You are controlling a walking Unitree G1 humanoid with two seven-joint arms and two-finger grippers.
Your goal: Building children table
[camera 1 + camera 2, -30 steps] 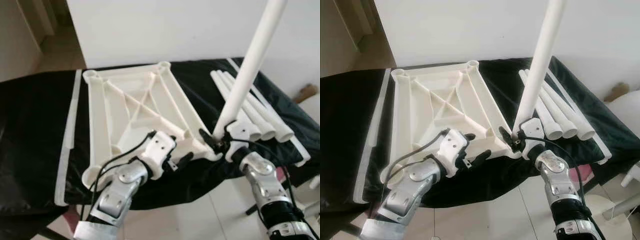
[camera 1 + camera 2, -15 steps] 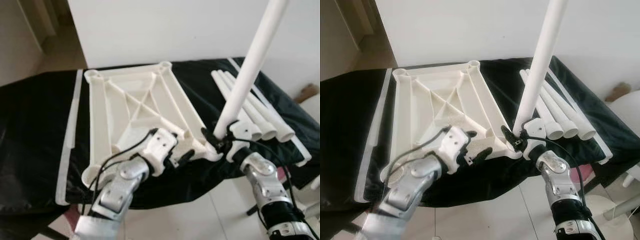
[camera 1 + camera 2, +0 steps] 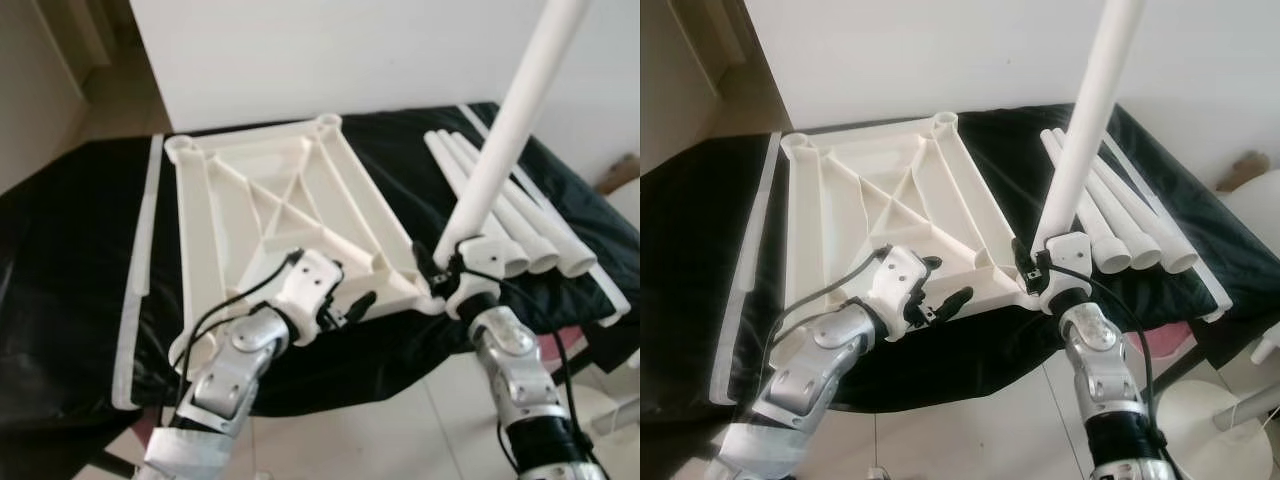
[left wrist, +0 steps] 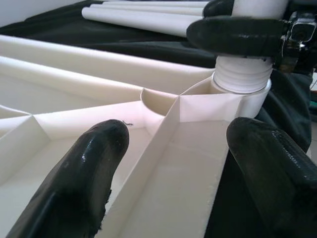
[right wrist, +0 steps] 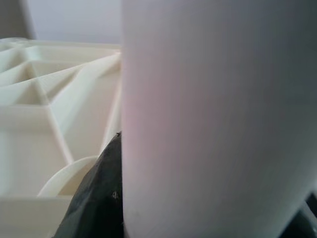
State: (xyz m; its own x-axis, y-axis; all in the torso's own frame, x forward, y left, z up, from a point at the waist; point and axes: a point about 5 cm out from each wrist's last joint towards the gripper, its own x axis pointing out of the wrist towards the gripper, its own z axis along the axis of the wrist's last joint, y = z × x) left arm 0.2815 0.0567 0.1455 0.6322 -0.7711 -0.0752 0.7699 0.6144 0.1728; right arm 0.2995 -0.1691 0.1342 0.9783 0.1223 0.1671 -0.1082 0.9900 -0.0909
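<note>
Table top (image 3: 270, 200): white plastic, lying underside up on the black cloth (image 3: 70, 260), ribs and four corner sockets showing.
Near-right socket (image 4: 242, 91): holds the threaded end of the upright leg (image 3: 505, 130); several thread turns visible above the socket rim in the left wrist view.
Upright leg: white tube, leaning slightly toward the right as it rises, top out of frame.
Right gripper (image 3: 447, 272): fingers closed around the upright leg just above the socket; one black finger (image 4: 237, 34) seen wrapped across the tube in the left wrist view.
Left gripper (image 3: 940, 298): at the near edge of the table top, left of the socket; fingers (image 4: 74, 173) spread apart, one over a ribbed cell, the other outside the edge rib, gripping nothing.
Spare legs (image 3: 520, 235): three white tubes lying side by side on the cloth, right of the table top, open ends toward the robot.
Strip (image 3: 140, 260): long white piece lying on the cloth along the left side of the table top.
Change vs 0.5 s ago: whole view shifted, so camera moved; left gripper slightly nearer the table edge; right gripper's hold on the leg unchanged; leg angle much the same.
</note>
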